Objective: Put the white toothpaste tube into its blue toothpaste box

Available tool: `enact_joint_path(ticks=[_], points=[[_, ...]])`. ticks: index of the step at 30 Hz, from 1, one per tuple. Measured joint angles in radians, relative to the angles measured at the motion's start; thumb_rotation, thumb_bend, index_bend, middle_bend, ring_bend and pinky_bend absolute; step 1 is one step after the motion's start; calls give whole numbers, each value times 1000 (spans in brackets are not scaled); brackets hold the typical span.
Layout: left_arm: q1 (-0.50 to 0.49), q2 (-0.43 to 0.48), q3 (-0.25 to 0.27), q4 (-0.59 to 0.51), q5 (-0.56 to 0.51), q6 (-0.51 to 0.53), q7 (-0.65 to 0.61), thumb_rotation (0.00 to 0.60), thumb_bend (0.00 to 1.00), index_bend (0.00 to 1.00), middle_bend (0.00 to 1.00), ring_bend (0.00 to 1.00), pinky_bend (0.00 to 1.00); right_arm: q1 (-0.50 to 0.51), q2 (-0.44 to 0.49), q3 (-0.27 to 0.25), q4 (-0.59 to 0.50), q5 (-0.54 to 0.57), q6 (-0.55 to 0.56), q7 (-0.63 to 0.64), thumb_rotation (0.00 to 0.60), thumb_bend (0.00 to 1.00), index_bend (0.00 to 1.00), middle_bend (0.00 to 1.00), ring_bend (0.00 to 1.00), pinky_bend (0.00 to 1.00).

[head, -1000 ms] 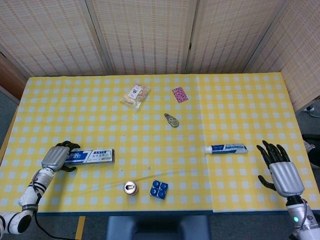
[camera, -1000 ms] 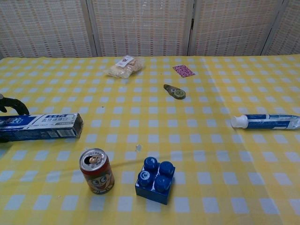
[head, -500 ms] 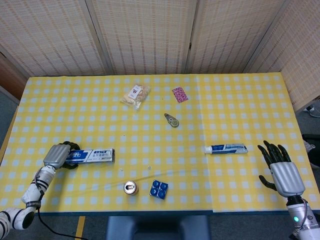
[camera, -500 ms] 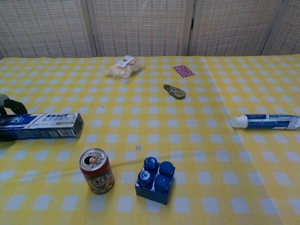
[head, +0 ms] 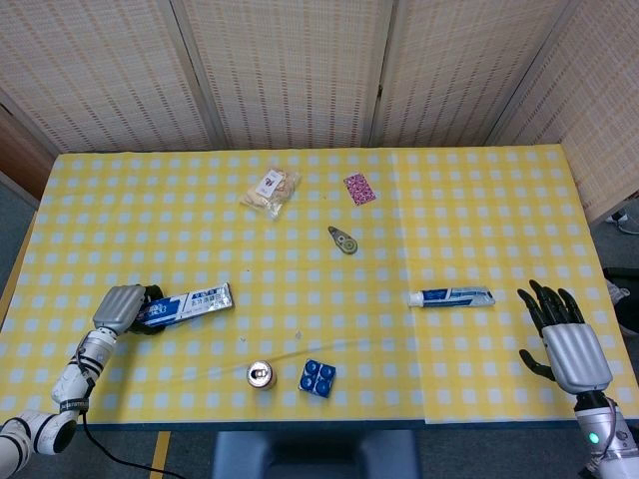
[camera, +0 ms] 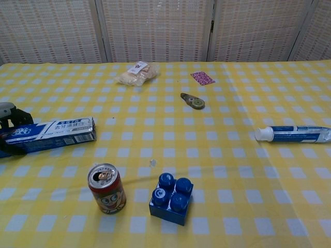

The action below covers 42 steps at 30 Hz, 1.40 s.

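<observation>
The blue toothpaste box point(head: 185, 302) point(camera: 51, 134) is at the table's left, its right end turned slightly toward the back. My left hand point(head: 120, 307) point(camera: 7, 113) grips its left end. The white toothpaste tube point(head: 451, 296) point(camera: 294, 134) lies flat at the right, cap pointing left. My right hand point(head: 567, 344) hovers open at the table's right front corner, to the right of the tube and apart from it; the chest view does not show it.
A small drink can point(head: 262, 375) point(camera: 106, 187) and a blue toy brick point(head: 318, 377) point(camera: 171, 198) stand near the front edge. A correction-tape dispenser point(head: 343, 240), a snack bag point(head: 271, 191) and a pink card point(head: 359, 189) lie farther back on the yellow checked cloth point(head: 419, 220).
My left hand has turned the box slightly counter-clockwise, swinging its right end toward the back. My right hand stayed almost where it was. The tube has not moved.
</observation>
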Motion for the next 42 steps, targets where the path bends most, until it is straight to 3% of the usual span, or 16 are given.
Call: enact_joint_path(ticks=[11,20,26,34,42], points=[[14,7,4,-19,46,86,-72,600,214,664,699,547,695,-3,2,-4,-1,-10,8,5,600,299,0,0,0,0],[59,41,41,-85,158,268,-191,600,209,708,754,598,745,6,-14,-1,15,-7,-8,-10,600,298,0,0,0,0],[87,68,76,-140,250,391,-253,600,208,716,764,605,749,57,-20,11,52,11,-92,-53,600,299,6,0,0,0],[95,94,83,-182,268,432,-279,600,209,716,764,605,749,190,-42,62,100,121,-303,-173,600,298,238,130,61,0],[102,89,64,-173,253,463,-306,600,212,716,764,605,748,326,-143,97,207,269,-462,-330,600,298,324,196,94,0]])
